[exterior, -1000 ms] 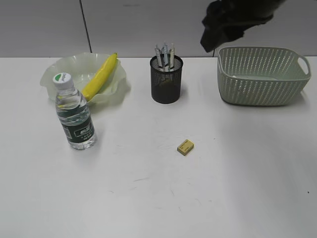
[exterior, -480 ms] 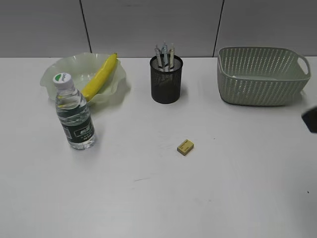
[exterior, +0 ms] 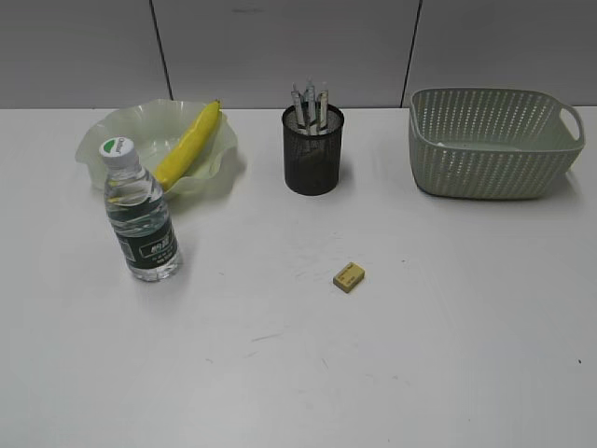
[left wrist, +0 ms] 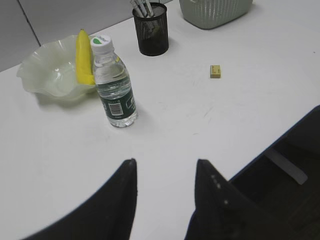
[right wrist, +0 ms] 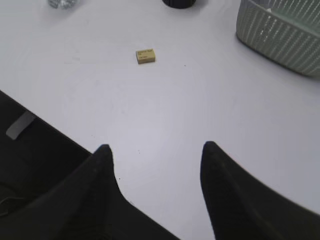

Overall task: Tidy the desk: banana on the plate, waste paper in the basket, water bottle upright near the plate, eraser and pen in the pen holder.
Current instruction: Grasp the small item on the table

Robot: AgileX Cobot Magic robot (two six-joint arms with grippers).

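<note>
On the white desk (exterior: 448, 336) the banana (exterior: 190, 142) lies in the pale green plate (exterior: 112, 131) at the back left. The water bottle (exterior: 140, 213) stands upright in front of the plate. The black mesh pen holder (exterior: 313, 149) holds pens (exterior: 311, 105). A small yellow eraser (exterior: 349, 277) lies on the desk at the middle. The basket (exterior: 492, 142) stands at the back right. The waste paper is not visible. My left gripper (left wrist: 165, 165) is open and empty near the desk's front edge. My right gripper (right wrist: 156, 148) is open and empty, well short of the eraser (right wrist: 145, 55).
Neither arm shows in the exterior view. The desk's front edge and dark space below it show in both wrist views (left wrist: 280, 150) (right wrist: 30, 135). The basket corner (right wrist: 280, 30) is at the right wrist view's upper right.
The right arm, over the basket a second ago, has pulled back to the right and out of the exterior view. The objects have not moved.
</note>
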